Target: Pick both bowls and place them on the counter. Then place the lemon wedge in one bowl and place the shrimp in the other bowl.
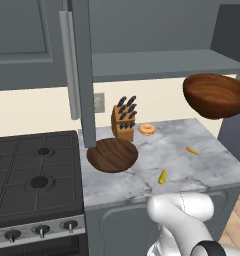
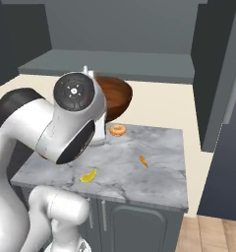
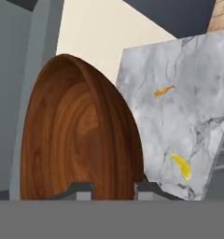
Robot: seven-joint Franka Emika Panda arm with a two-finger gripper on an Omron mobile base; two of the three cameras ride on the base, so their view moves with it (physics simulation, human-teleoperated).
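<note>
Reddish-brown bowl: the smaller, deeper, glossy reddish-brown wooden bowl (image 1: pixel 214 95) hangs in the air above the right end of the counter, tilted, well clear of the stone.
Gripper: the 2-finger gripper (image 3: pixel 113 189) is clamped on that bowl's rim, a dark finger tip (image 3: pixel 79 190) on each side of the wood.
Dark bowl: the wide, shallow, dark brown wooden bowl (image 1: pixel 112 154) sits on the white and grey marbled counter (image 1: pixel 212 150) at its left end, just beside the black gas stove top (image 1: pixel 34 170).
Donut: the small pale orange ring (image 1: pixel 147 129) lies near the back wall, just beside a wooden knife block (image 1: pixel 123 120).
Lemon wedge: the tiny bright yellow wedge (image 1: pixel 162 176) lies near the front edge of the counter.
Shrimp: the thin orange sliver (image 1: pixel 192 150) lies on the stone further right.
</note>
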